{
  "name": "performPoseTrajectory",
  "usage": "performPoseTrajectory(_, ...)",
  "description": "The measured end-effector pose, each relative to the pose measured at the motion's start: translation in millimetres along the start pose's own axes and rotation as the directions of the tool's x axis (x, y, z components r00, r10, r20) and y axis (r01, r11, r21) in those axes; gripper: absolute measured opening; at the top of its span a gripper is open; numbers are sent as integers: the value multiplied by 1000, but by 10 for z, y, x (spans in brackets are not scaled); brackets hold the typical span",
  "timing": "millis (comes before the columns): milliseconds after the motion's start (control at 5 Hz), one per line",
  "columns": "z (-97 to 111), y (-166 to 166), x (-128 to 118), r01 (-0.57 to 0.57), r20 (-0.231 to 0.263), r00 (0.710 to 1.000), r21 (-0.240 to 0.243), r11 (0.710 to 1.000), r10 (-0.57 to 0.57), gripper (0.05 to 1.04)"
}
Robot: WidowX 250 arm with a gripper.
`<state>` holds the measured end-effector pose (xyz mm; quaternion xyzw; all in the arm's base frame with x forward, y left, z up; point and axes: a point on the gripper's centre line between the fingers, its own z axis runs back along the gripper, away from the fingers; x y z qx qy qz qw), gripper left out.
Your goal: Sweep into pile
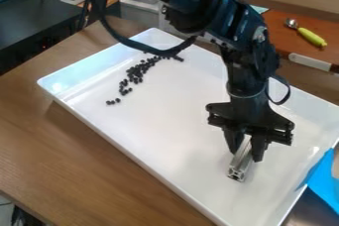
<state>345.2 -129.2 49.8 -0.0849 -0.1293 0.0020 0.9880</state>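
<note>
The black gripper (245, 146) hangs over the right part of the white tray (165, 136), shut on a short silver metal bar (240, 164). The bar slants down toward the viewer between the two fingers; whether it touches the tray floor I cannot tell. Small black beads (135, 74) lie in a loose, curved band in the tray's upper left part, well apart from the gripper. A few of them sit at the band's lower left end, and others run up toward the far wall, partly behind a cable.
A blue object (324, 180) stands against the tray's right corner. Beyond the far side lie a yellow-green handled scoop (311, 36) and a white-and-brown handled tool (310, 62). A black cable loops from the arm over the tray's far wall.
</note>
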Motion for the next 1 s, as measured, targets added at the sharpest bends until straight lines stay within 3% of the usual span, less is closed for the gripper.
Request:
performPoseTrajectory(400,-67,-69,85,-59,-33,998,21,998,60,372)
performPoseTrajectory(1000,-71,37,-33,-172,-48,984,33,984,174,372)
